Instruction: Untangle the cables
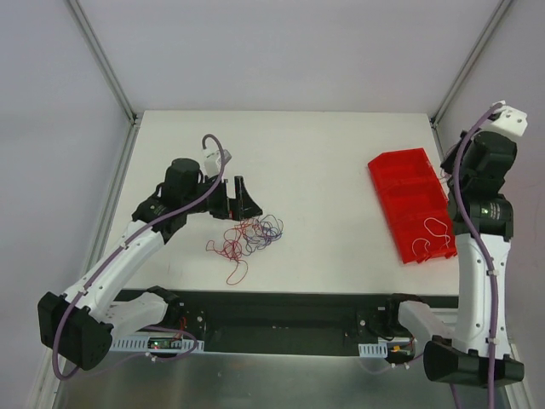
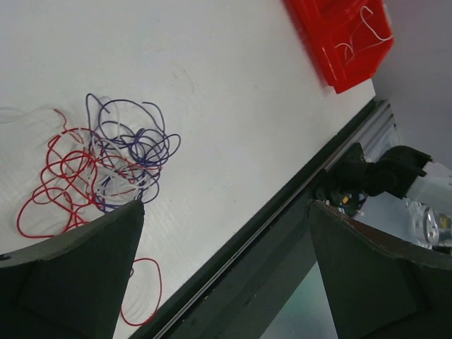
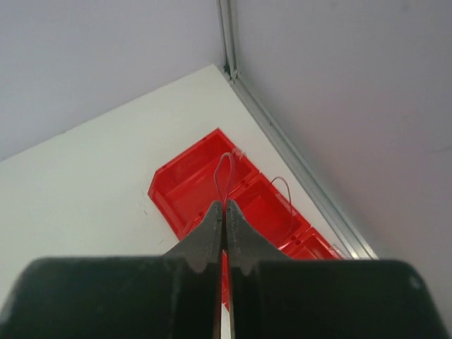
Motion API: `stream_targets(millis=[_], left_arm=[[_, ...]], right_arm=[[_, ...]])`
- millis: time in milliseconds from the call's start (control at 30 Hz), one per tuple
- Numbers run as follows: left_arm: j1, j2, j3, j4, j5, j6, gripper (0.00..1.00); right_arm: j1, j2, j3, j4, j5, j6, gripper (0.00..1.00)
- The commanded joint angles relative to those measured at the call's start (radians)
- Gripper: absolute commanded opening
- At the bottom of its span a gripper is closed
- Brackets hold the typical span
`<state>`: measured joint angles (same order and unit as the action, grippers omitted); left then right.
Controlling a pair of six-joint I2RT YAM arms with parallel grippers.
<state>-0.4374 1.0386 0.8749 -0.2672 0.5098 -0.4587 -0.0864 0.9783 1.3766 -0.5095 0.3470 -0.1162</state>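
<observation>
A white counter (image 1: 324, 170) is seen from above, with a robot arm bolted at each near corner. On the left, the left arm reaches forward well above the surface. The left tool (image 1: 236, 203) gapes wide and holds nothing. Just to its right the cables (image 1: 249, 234) lie in a loose tangle of red and purple loops on the counter, near its front edge. One red loop trails toward the edge. Farther right, well apart from the tangle, sits a red tray (image 1: 409, 200) with several compartments. Thin pale wire loops (image 1: 436, 228) lie in its nearest compartment. At the far right, the right arm stands raised. The right tool (image 3: 224, 208) is pressed closed above the tray, apparently pinching a single pale strand (image 3: 224, 169) that loops up from its tips.
</observation>
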Motion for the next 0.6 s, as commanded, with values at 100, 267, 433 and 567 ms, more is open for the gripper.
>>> stream_targets(millis=[100,267,433,567], left_arm=[[0.000,0.005,0.140,-0.010,0.212,0.055,0.99],[-0.010,0.012,0.205,-0.056,0.150,0.130,0.99],[-0.038,0.005,0.167,-0.061,0.066,0.161,0.99],[-0.038,-0.012,0.145,-0.069,0.070,0.176,0.99]], right_arm=[[-0.055,0.120,-0.129,0.094,-0.190,0.179,0.00],[-0.110,0.123,-0.182,0.109,-0.319,0.305,0.00],[-0.170,0.181,-0.215,0.121,-0.396,0.342,0.00],[-0.208,0.276,-0.209,0.120,-0.398,0.319,0.00]])
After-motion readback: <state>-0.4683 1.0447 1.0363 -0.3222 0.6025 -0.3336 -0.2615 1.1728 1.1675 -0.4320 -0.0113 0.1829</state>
